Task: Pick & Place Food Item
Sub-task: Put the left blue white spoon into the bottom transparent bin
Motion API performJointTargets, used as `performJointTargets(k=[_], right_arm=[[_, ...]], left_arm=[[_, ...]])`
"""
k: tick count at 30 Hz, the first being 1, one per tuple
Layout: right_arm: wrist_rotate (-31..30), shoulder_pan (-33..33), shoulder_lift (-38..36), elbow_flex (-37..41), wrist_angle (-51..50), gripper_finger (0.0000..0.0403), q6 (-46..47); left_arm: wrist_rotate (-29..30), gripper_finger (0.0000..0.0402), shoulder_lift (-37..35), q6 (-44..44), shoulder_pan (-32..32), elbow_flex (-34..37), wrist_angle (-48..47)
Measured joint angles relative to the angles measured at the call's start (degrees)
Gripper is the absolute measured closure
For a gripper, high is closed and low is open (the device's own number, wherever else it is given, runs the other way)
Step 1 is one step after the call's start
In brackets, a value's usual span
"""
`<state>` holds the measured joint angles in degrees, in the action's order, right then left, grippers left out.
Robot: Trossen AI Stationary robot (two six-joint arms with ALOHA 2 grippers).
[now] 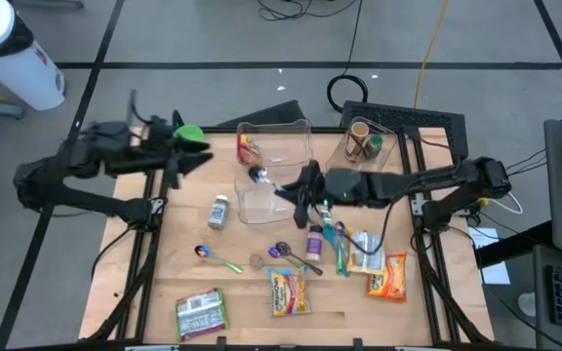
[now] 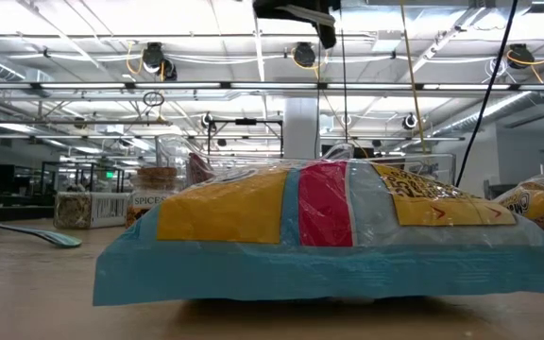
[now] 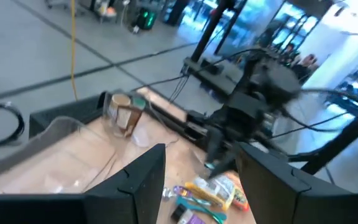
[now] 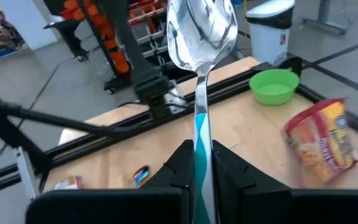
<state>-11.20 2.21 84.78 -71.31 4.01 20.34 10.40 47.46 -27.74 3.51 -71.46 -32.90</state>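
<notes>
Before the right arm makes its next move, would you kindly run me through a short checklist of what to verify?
1. Right gripper shut on the spoon: ok, the teal handle sits between its fingers.
2. Spoon held bowl-forward: ok, and nothing shows in the bowl.
3. Right gripper position: ok, over the table's middle beside the clear container.
4. Left gripper out of the way: ok, open and empty near the green bowl.
5. Clear container upright: cannot tell.
6. Snack packets reachable at the front edge: ok.
</notes>
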Motion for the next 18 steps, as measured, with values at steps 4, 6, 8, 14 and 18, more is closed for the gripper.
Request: performJointTargets(k=[4, 6, 8, 14, 18], right_arm=[[4.14, -5.55, 0.0, -2.64, -2.83, 0.0386, -0.1], [6.2, -8.34, -0.01, -3.82, -3.36, 0.0386, -0.56], [8.81, -10.99, 0.02, -4.84, -3.44, 0.0386, -1.37], [15.99, -16.18, 3.75, -10.03, -4.61, 0.0386, -2.65], [17.54, -16.67, 8.11, -14.98, -6.97, 0.0386, -5.0]], left_arm=[[-2.55, 0.0199, -3.16, 2.2, -0.02, 0.0, -1.29], [-3.83, 0.0199, -4.04, 3.55, -0.04, 0.0, -2.04], [-5.02, 0.0199, -4.26, 4.92, -0.04, 0.0, -2.38], [-8.76, 0.0199, -4.03, 9.13, -0.04, 0.0, -3.47], [-9.25, 0.0199, -4.0, 11.46, -0.04, 0.0, -3.55]])
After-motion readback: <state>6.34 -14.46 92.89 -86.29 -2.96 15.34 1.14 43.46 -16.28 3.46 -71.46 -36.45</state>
